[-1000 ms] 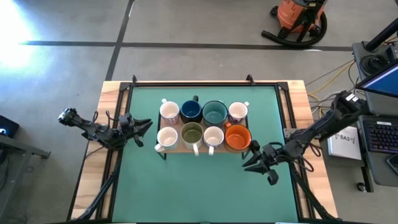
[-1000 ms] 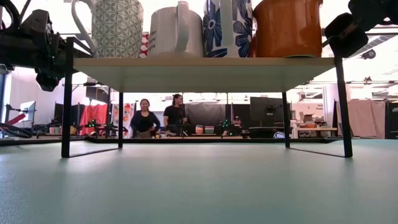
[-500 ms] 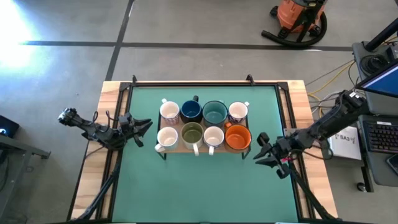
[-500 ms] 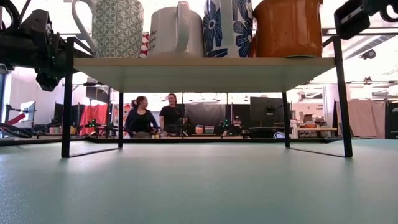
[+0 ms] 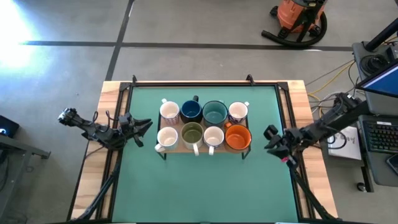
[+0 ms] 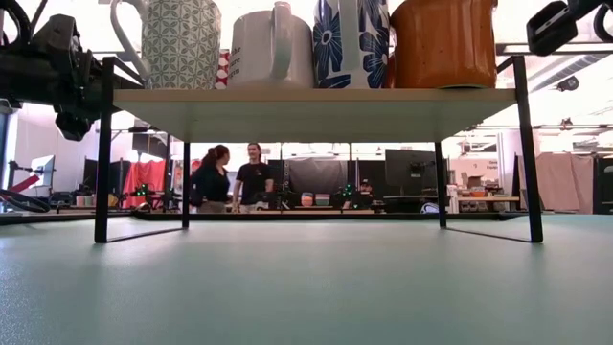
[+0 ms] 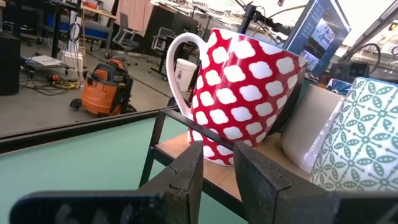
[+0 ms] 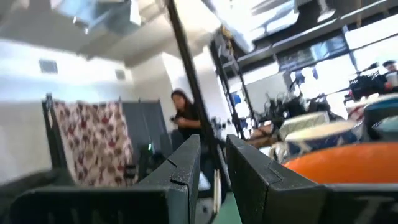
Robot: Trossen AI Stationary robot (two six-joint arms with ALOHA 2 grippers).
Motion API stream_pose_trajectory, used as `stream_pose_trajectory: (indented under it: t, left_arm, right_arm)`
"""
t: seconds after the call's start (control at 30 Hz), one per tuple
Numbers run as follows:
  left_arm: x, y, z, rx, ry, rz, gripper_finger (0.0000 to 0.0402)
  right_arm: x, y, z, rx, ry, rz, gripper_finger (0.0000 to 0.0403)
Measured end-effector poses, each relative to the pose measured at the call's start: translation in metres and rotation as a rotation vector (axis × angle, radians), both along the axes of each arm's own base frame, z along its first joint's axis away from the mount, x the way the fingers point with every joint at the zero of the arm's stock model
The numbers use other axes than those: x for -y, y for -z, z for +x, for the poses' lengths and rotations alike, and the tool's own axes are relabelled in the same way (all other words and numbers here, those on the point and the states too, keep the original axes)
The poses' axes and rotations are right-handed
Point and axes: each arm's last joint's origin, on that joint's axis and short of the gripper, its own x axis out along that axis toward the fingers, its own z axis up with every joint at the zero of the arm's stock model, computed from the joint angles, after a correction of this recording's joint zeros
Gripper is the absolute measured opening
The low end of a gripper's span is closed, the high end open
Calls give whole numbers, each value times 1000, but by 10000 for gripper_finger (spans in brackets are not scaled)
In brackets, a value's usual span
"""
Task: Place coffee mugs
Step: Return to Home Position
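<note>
High view, placing: all eight coffee mugs stand on the low black-legged wooden shelf, in two rows of four. I judge nothing is left to place.
High view, count: four white-looking mugs, one navy mug, one teal mug, one olive mug, one round orange mug.
High view, me: my left gripper hangs just left of the shelf and my right gripper just right of it, both apart from it.
Low view: four front mugs stand on the shelf; two people stand far behind it.
Left wrist view: my fingers leave a narrow gap and carry nothing. The red-and-white patterned mug sits at the shelf corner.
Right wrist view: my fingers are slightly apart and empty, with the orange mug on the shelf beside them.
</note>
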Motion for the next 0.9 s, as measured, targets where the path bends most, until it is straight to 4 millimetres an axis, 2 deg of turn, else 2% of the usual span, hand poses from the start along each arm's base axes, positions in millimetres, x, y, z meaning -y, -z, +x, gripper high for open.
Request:
stream_pose_trajectory:
  t: [0.17,0.9]
  left_arm:
    - [0,0,0,1,0,0,72]
    - [0,0,0,2,0,-1,72]
  right_arm:
    - [7,-4,-5,26,52,61,68]
    - [20,-4,-23,52,55,71,68]
